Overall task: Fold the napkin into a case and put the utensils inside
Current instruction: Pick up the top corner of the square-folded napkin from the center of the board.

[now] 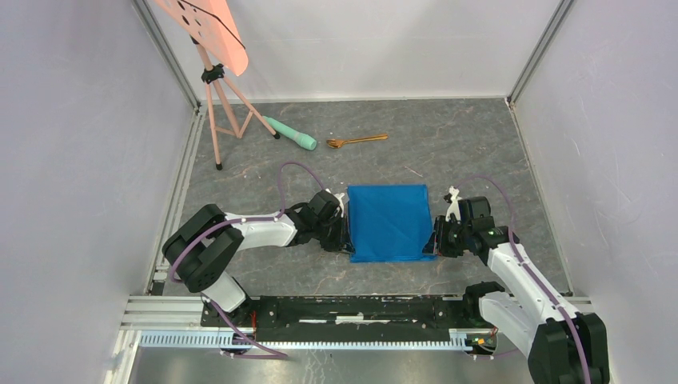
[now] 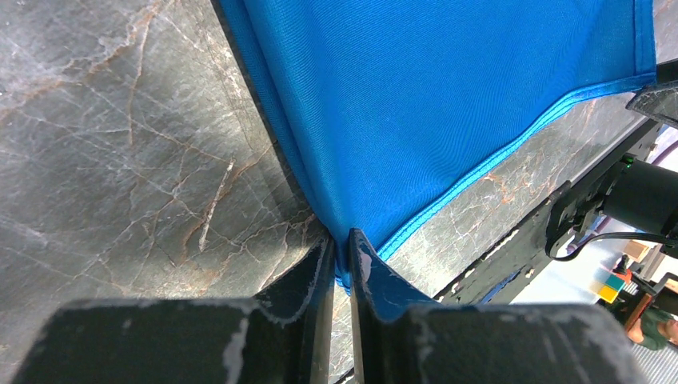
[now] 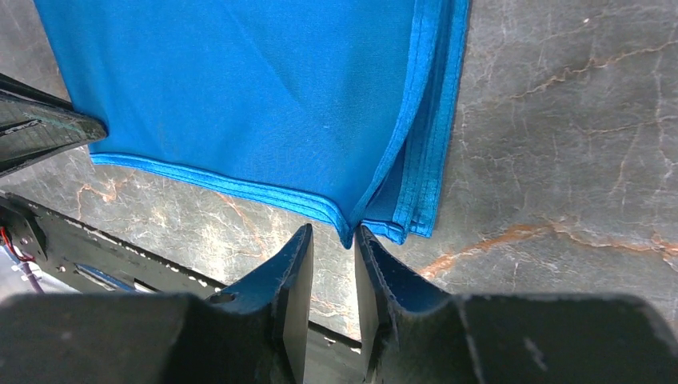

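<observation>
Blue napkin [image 1: 389,222]: folded in layers, at the middle of the table [image 1: 480,144], lying between my two grippers.
My left gripper [image 2: 342,250]: fingers pressed together on the near left corner, cloth taut from the tips.
My right gripper [image 3: 349,238]: fingers parted around the near right corner's top layer; stacked hems lie beneath.
Copper utensils [image 1: 357,141]: near the far edge; one spoon shows, a second piece I cannot make out.
Hidden: from above, my wrists cover both near corners.

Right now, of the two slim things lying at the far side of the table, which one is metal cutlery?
The copper-gold spoon, the right-hand one: thin and shiny. The mint-green cylinder to its left is thicker.
</observation>
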`<action>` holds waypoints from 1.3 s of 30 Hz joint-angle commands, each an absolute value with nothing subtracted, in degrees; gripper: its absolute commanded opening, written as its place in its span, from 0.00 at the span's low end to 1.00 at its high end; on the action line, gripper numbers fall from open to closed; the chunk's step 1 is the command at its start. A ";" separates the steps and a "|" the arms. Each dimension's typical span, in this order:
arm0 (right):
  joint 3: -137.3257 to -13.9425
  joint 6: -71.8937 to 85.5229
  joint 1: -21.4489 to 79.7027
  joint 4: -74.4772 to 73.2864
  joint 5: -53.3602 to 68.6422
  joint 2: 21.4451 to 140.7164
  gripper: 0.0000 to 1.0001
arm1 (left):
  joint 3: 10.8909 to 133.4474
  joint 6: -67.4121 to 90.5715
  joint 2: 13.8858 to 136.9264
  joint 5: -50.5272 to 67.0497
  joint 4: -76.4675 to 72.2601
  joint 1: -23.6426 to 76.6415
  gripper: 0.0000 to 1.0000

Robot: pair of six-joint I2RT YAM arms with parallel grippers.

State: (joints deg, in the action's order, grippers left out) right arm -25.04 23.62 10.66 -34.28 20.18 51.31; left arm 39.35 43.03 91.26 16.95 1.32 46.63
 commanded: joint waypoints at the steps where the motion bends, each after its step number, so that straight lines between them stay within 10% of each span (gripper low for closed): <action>1: -24.68 24.23 10.75 -31.30 22.06 51.93 0.32 | 39.38 44.95 92.64 16.00 2.41 46.98 0.19; 39: -26.53 23.60 10.82 -31.89 18.52 52.22 0.33 | 40.60 43.86 93.17 15.78 3.66 47.02 0.18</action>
